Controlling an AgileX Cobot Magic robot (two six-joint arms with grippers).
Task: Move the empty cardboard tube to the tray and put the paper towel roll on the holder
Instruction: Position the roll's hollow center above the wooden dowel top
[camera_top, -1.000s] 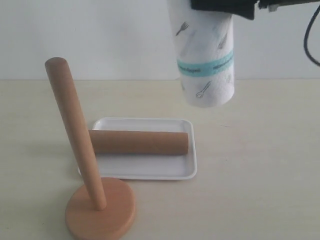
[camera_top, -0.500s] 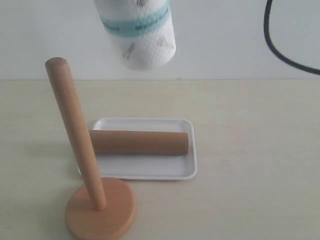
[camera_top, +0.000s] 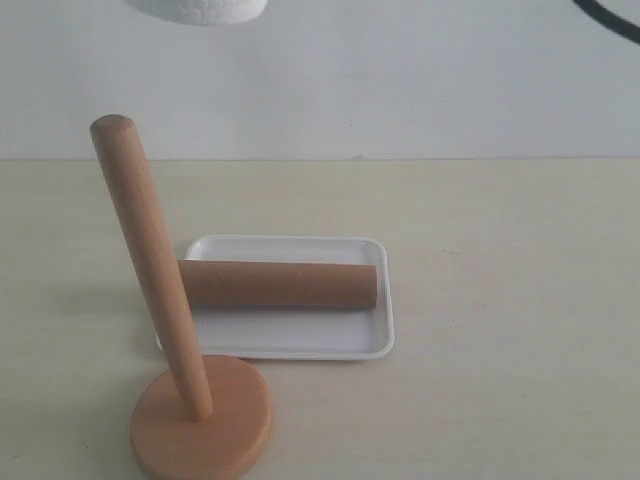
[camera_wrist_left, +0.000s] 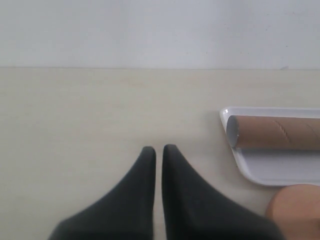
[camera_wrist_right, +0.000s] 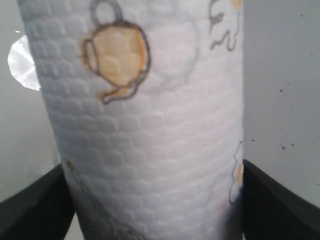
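- Closest in, the holder (camera_top: 200, 420) is right where it was a second ago: disc base flat on the table (camera_top: 520, 300), pole slanting up to the left in the exterior view, nothing on it yet.
- Just behind the base, the tray (camera_top: 290, 345) hasn't budged either, its near rim just beside the disc.
- And there's the tube (camera_top: 285, 284), lying flat in the tray along its length. Its left end is hidden behind the pole and its right end is close to the right rim. Same spot as before.
- Left jaws, seen from the left wrist: pressed together, only a hairline slit between the black tips, holding nothing. They hover over bare table, with the tray's corner and the tube's open end off to one side.
- Now the big change: the roll (camera_top: 195, 8). A second ago it hung above the far right of the tray, teal band in plain sight. Half a second ago it had swung across to the left and climbed. Now only its rounded lower end peeks in at the top edge, high up and a touch right of the pole's tip in this view.
- Right jaws, seen from the right wrist: spread wide, one black finger on either side of the embossed roll, clamping it. They showed at the top of the exterior view a second ago and are out of that view now.
- The cable (camera_top: 610, 22) has shrunk to a short arc in the top right corner.
- Farthest back, the plain pale wall (camera_top: 400, 80).
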